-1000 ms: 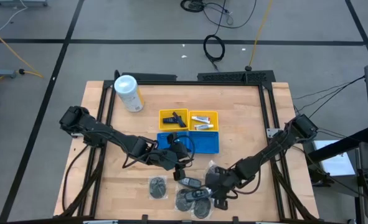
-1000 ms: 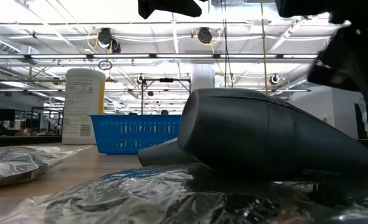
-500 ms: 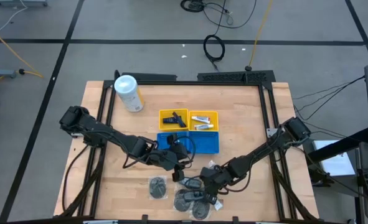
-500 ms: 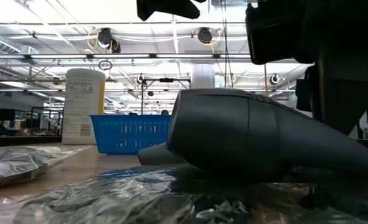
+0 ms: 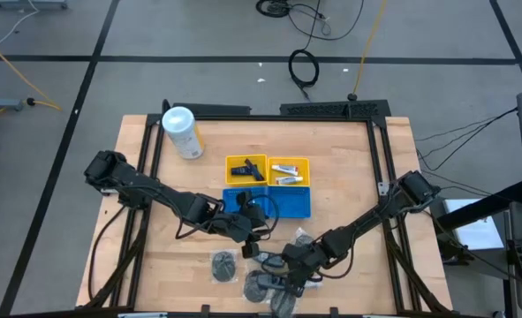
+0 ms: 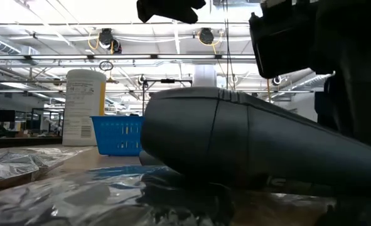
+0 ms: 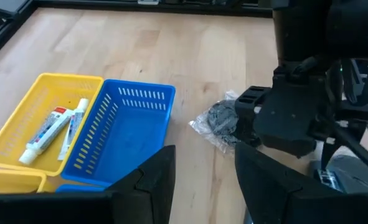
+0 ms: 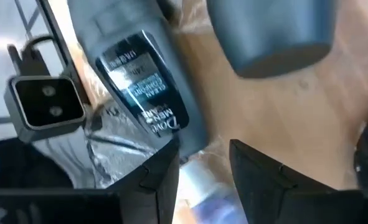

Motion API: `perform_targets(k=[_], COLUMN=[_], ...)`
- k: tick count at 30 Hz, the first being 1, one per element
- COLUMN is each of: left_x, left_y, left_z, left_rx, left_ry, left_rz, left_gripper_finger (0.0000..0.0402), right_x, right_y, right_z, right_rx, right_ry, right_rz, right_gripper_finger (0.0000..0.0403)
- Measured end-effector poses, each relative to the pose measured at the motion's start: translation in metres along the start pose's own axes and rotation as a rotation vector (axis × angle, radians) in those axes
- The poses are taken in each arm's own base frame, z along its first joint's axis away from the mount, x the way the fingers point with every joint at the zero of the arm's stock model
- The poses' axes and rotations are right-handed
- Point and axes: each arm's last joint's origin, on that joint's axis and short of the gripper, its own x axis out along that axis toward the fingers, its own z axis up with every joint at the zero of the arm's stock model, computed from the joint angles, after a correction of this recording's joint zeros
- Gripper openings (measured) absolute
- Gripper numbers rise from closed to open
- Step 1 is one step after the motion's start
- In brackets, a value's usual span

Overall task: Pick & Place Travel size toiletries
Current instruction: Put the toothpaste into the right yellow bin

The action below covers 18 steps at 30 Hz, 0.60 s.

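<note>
1. Pale wood planks form the table [image 5: 349, 168], ringed by a black frame; grey floor with dark tape lines and loose cables lies on its far side.
2. Much bare wood stays open on the far right and the near left of the table.
3. At the far left a white canister [image 5: 181, 131] with a yellow label stands upright.
4. Near the centre sit yellow trays [image 5: 268, 170], one holding black pieces [image 5: 246, 169], the other white tubes [image 5: 284, 174]; a ribbed blue basket [image 5: 298, 205] touches their near side.
5. The left tool [image 5: 252, 240] hangs at the basket's near edge, its fingers [image 7: 155, 180] set narrowly apart with nothing between them.
6. The right tool [image 5: 287, 265] is low over a pile of toiletries at the near edge, fingers [image 8: 159, 177] parted over a small white-capped tube beside a smooth dark grey bottle [image 8: 137, 87] with a printed label.
7. Crinkled clear wrap [image 6: 97, 201] covers the grey round pieces [image 5: 223, 264] in that pile; another wrapped piece [image 7: 218, 121] lies just in front of the basket's near right corner.
</note>
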Motion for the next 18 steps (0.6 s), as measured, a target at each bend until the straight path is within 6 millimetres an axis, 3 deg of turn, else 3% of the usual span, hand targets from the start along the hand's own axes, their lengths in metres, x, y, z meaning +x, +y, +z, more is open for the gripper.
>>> perform_targets(k=[18], left_x=[0.0], left_y=[0.001], left_z=[-0.002], left_rx=[0.032], left_ry=[0.016], left_rz=[0.007], left_gripper_finger=[0.0161], right_x=[-0.001], right_y=[-0.01], right_z=[0.014], right_rx=[-0.114], right_ry=[0.115], right_rz=[0.046], right_gripper_finger=[0.0134])
